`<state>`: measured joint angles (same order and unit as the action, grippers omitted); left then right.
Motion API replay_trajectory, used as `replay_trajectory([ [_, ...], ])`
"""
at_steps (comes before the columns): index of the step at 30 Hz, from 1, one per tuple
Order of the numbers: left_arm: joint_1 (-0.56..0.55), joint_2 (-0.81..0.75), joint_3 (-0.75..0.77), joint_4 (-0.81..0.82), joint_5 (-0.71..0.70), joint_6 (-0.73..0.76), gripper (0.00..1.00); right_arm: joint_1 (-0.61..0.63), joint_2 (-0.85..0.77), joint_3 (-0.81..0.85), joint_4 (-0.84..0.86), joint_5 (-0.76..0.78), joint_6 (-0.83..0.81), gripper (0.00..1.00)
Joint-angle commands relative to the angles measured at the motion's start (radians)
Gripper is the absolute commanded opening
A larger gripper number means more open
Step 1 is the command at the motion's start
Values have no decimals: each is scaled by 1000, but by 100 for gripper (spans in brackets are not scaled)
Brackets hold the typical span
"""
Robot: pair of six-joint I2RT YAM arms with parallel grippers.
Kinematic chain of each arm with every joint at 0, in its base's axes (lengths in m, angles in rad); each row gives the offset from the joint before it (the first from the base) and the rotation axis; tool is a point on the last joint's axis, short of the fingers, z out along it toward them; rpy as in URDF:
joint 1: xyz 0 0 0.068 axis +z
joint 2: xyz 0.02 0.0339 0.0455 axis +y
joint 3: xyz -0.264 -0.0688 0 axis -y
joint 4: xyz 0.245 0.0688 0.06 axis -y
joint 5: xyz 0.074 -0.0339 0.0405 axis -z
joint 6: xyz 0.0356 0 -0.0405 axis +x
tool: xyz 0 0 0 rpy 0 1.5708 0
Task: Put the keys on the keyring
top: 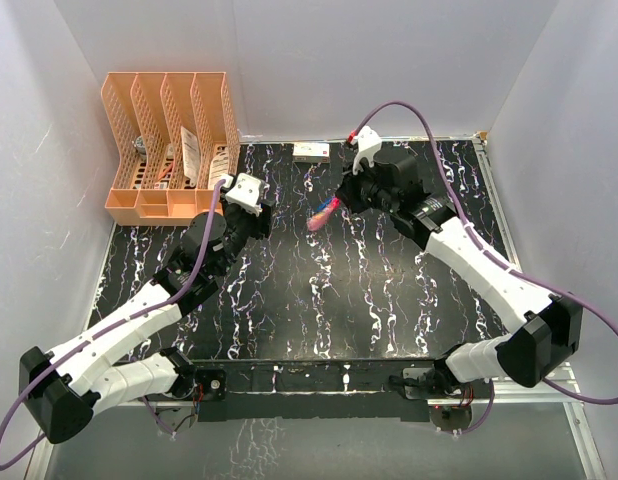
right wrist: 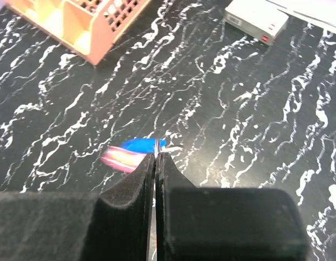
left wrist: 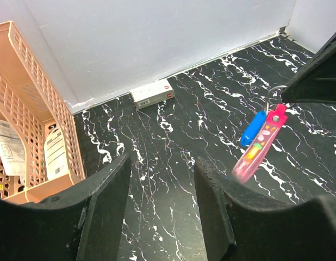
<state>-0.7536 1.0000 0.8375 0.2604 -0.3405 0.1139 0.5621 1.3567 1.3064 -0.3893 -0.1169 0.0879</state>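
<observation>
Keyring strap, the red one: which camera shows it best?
The left wrist view: the red strap hangs full length, with the blue key alongside. The top view shows it only as a small pink smear. The right wrist view shows just one end, mostly hidden behind the shut right gripper.

The left arm (top: pixel 129 330) and right arm (top: pixel 489 270) wear white shells between black joint housings. A purple cable (top: pixel 409 108) loops along each. Left gripper (left wrist: pixel 162 174) and right gripper (right wrist: pixel 156 163) have blocky matte black fingers (left wrist: pixel 103 206) and white wrist mounts (top: pixel 247 188).
</observation>
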Motion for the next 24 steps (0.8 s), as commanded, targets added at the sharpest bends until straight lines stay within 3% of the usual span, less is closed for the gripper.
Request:
replay_trajectory([
  [1, 7, -33, 22, -3, -14, -11, 49, -4, -24, 31, 7, 36, -11, 0],
  [4, 7, -28, 20, 2, -9, -13, 49, -9, -58, -14, 110, -247, -33, 0],
  [6, 7, -22, 17, 7, -9, -10, 49, -14, -58, -28, 139, -349, -17, 0],
  [11, 7, -25, 23, -2, -3, -13, 48, -17, 34, 82, -88, 108, -3, 0],
  [15, 7, -29, 18, 1, -10, -16, 49, -20, 6, 44, -51, 121, -7, 0],
  [17, 7, -29, 12, 7, -11, -11, 49, -20, -11, 21, -21, 46, -22, 0],
  [22, 8, -18, 19, 2, -9, -9, 49, -25, -26, -35, 115, -373, -17, 0],
  [24, 8, -19, 17, 9, -4, -12, 48, -25, -19, -42, 144, -461, 4, 0],
])
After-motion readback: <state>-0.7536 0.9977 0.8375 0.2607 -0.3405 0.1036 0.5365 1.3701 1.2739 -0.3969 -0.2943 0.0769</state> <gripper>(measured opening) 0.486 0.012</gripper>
